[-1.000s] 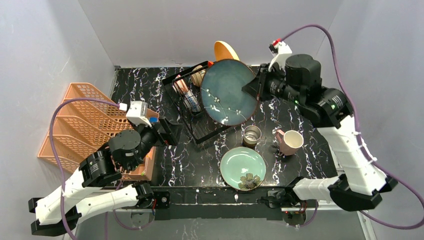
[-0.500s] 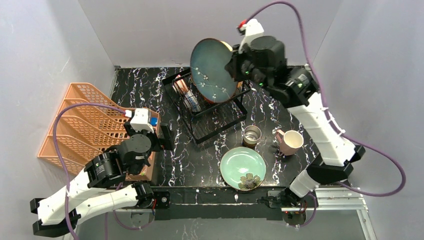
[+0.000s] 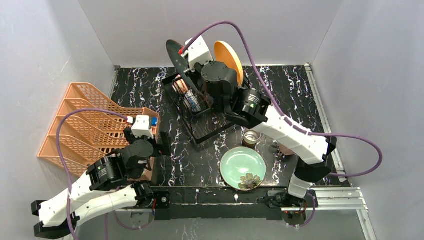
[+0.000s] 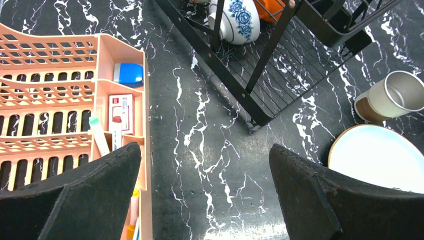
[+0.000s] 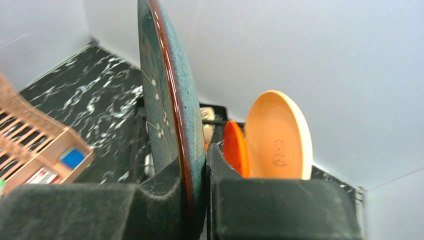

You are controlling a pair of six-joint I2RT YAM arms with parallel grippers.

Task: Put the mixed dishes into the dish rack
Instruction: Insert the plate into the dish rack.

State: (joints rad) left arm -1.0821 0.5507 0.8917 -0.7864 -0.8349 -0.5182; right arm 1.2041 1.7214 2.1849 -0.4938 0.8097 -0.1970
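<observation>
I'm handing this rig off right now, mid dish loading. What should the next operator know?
Right gripper: shut on the dark teal plate, held on edge above the far end of the dish rack, not yet slotted.
Left gripper: open, empty, over the table beside the orange lattice rack.
Done: yellow plate and red-orange plate stand in the rack; the blue-patterned bowl is in it too.
Left: seat the teal plate, then load the steel cup and pale green plate from the table.
</observation>
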